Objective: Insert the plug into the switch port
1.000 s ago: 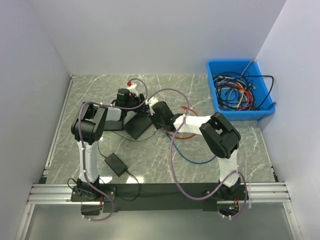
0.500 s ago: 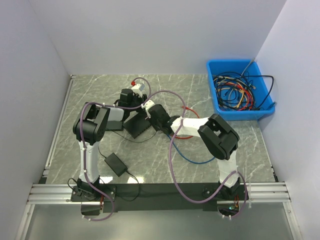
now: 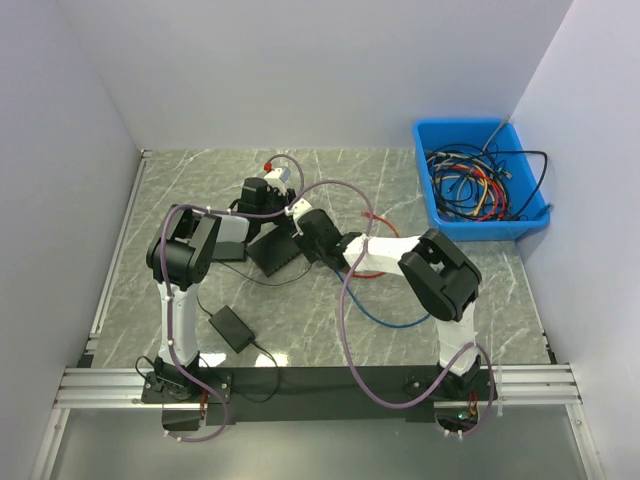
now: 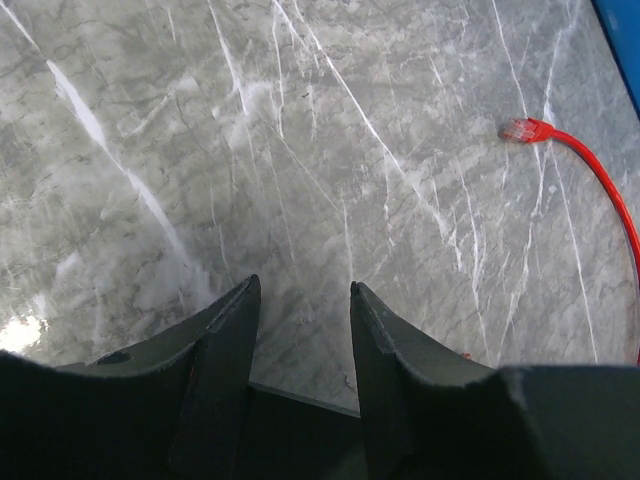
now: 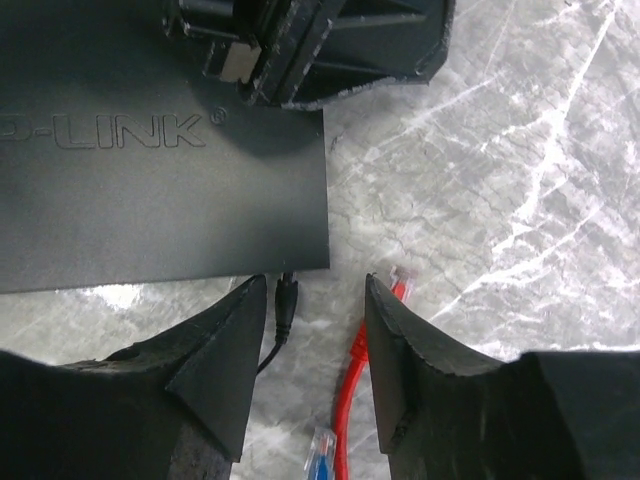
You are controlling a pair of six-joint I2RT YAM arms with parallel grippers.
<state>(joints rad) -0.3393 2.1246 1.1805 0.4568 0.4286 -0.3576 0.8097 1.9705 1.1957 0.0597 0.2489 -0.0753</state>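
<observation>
Starting at the plug (image 5: 400,281) on the end of the red cable (image 5: 350,380): loose on the marble table (image 5: 520,150), just right of the near right corner of the switch (image 5: 150,200), not in any port. Sits in the gap of the right gripper (image 5: 315,290), jaws spread wide on either side, touching neither finger, so nothing held there. Further out, left gripper (image 4: 303,290) at the far edge of the switch, jaws part open and holding nothing. Could go wrong in several ways from here. Closing now may pinch the plug skewed or by its latch tab, lying as it does at a slant across the gap, not square to the fingers; then risks jamming against a port rim instead of sliding in. Might also catch the black power connector (image 5: 285,300) just left of the plug, at the switch's near edge, and tug it out. Could take the blue plug (image 5: 320,440), lying nearer, for the wanted one. No ports visible in the right wrist view, so cannot tell which face to aim for; risks pushing on a blind side, shoving the switch. Springy red cable likely to drag the plug aside on lifting.
</observation>
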